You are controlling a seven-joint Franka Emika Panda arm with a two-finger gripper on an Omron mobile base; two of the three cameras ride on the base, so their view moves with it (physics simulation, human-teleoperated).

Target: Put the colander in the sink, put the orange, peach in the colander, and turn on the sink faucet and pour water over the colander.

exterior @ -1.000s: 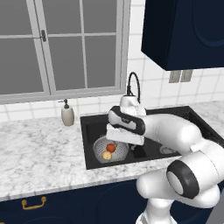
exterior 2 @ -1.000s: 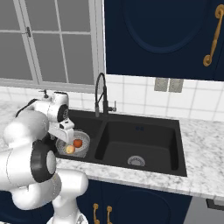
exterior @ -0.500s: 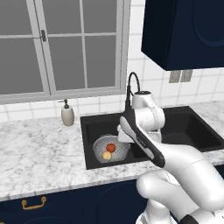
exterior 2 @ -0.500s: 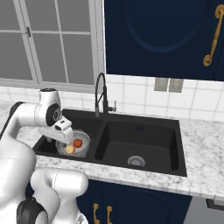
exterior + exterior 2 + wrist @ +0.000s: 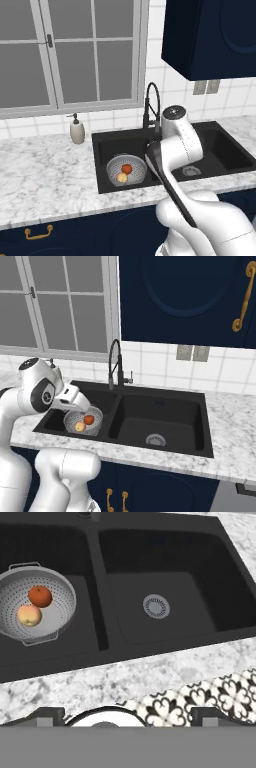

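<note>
colander (image 5: 36,605): we're seeing it sitting upright in the L basin of the sink (image 5: 165,587) as the hand view frames it; grey perforated bowl w/ small wire handles at two opposite rims. Also showing in the left base view (image 5: 126,170) and the right base view (image 5: 83,422), on the basin floor.
orange (image 5: 40,596): lying inside the colander, the darker red-orange ball; just beside the peach, possibly touching, we can't tell. Right base view (image 5: 89,419), left base view (image 5: 127,169).
peach (image 5: 29,615): lying inside the colander too, paler ball w/ a yellowish side. Right base view (image 5: 80,426), left base view (image 5: 122,177).
sink: matte black double basin set into the white-grey marble tabletop (image 5: 125,679); the basin w/o the colander is showing a round silver drain (image 5: 156,606).
sink faucet (image 5: 117,365): black gooseneck standing at the back rim, about over the divider btw the basins. We can't tell the lever's position.
hand (image 5: 126,714): we're seeing its two dark tips standing wide apart at the bottom of the hand view, nothing btw them, holding nothing. It's looking down over the sink's front edge; patterned floor tiles (image 5: 200,699) showing beyond the tabletop.
soap dispenser (image 5: 76,130): beige bottle standing on the tabletop by the window (image 5: 70,55), well apart from the colander.
</note>
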